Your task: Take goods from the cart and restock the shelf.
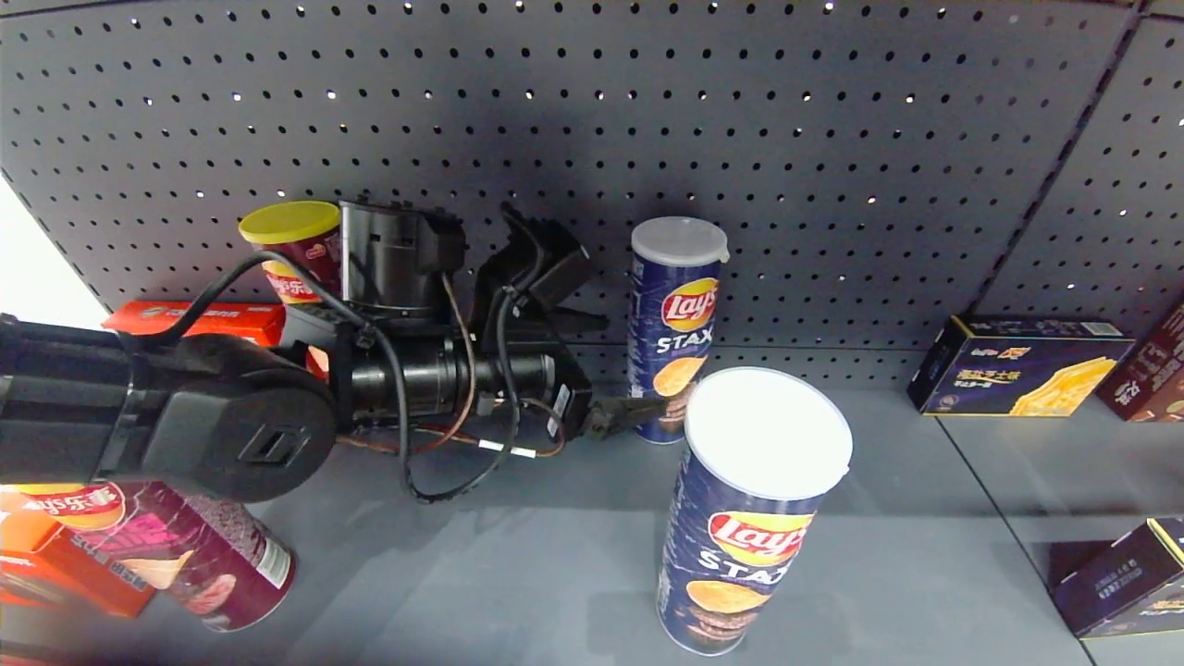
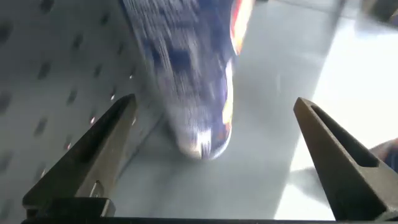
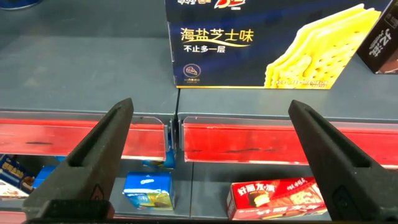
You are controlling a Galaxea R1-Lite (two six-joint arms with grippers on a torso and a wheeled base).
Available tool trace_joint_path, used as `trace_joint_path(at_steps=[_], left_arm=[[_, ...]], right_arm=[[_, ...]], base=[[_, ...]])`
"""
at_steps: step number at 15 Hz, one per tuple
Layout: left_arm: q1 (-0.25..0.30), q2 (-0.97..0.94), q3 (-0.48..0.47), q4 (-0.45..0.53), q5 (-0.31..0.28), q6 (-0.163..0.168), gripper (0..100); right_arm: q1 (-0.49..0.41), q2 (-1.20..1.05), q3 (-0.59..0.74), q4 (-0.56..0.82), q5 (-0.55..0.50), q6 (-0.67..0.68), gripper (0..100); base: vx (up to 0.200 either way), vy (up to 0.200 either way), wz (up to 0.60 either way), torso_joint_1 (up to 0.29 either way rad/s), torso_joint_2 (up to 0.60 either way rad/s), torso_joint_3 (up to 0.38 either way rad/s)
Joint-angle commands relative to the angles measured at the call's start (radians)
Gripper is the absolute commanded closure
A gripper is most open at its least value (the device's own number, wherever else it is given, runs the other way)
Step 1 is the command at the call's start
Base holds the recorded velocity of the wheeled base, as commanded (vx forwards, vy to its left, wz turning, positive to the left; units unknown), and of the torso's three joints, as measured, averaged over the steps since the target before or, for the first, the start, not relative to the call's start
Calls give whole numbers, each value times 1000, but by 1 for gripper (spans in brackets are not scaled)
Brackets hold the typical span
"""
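The left gripper (image 2: 214,106) gapes wide and empty at the base of the rear chip can (image 1: 675,324), which stands upright on the shelf (image 1: 518,564) behind a 2nd can (image 1: 749,518). The right gripper (image 3: 211,109), also wide open, holds nothing.

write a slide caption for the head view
Left arm with open jaws at the base of the rear blue chip can on the grey shelf, a second blue can in front.

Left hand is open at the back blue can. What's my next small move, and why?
Probably draw the left hand straight back. It is open, and the back can stands upright on the shelf, seemingly placed. Keep clear of the front can.
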Motion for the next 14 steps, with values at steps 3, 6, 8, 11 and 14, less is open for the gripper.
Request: trace_joint_path(at_steps=[3, 6, 8, 11, 14], left_arm=[[-2, -41, 39, -27, 119, 1, 0], [-2, -15, 28, -34, 215, 0, 0], [-2, 9, 1, -32, 232, 1, 0], [0, 51, -53, -32, 278, 0, 0], [0, 69, -65, -29, 289, 0, 0]], right_arm=[[1, 0, 0, 0, 0, 0, 0], [1, 0, 0, 0, 0, 0, 0], [1, 0, 0, 0, 0, 0, 0], [1, 0, 0, 0, 0, 0, 0], [1, 0, 0, 0, 0, 0, 0]], base=[[0, 0, 0, 0, 0, 0], [0, 0, 0, 0, 0, 0], [0, 0, 0, 0, 0, 0], [0, 0, 0, 0, 0, 0], [0, 0, 0, 0, 0, 0]])
